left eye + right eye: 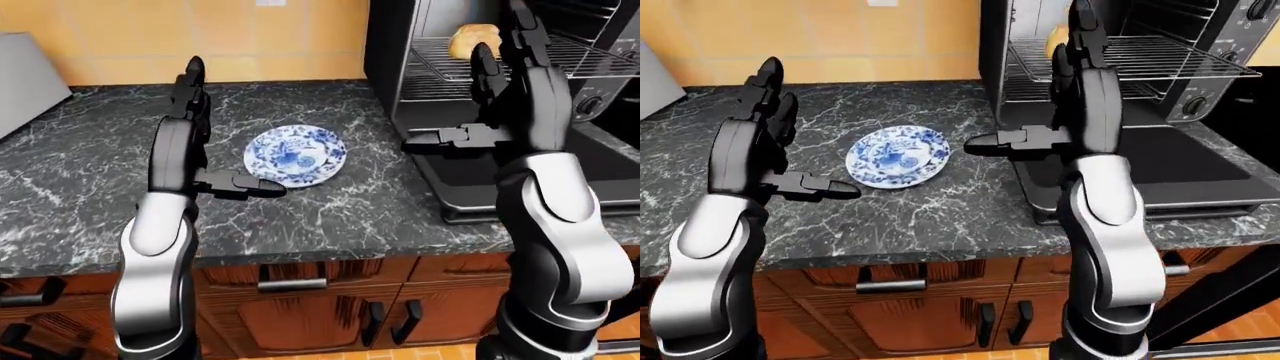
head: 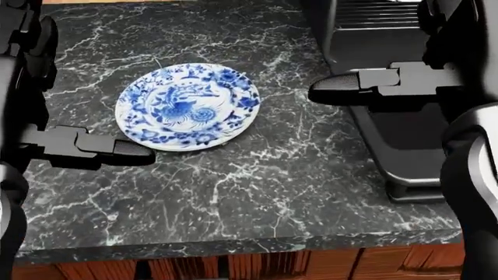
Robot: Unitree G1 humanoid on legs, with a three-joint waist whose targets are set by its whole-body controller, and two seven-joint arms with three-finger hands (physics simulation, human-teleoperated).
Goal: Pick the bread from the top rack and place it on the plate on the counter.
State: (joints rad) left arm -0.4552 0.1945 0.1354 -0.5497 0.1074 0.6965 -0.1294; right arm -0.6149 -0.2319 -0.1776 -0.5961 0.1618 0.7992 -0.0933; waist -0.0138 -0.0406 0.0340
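Note:
The bread [image 1: 472, 40], a tan loaf, lies at the left end of the top rack [image 1: 590, 54] inside the open black toaster oven. The blue-and-white plate [image 2: 187, 106] sits on the dark marble counter [image 2: 257, 192], left of the oven. My right hand [image 1: 498, 90] is raised open in front of the rack, fingers up, thumb pointing left, just right of and below the bread, not touching it. My left hand [image 1: 205, 127] is raised open and empty left of the plate, thumb pointing toward it.
The oven's door [image 1: 1160, 169] lies folded down flat on the counter, right of the plate. A grey panel [image 1: 25, 79] leans at the far left. Wooden cabinet doors with dark handles [image 1: 290, 285] sit below the counter edge. An orange tiled wall stands behind.

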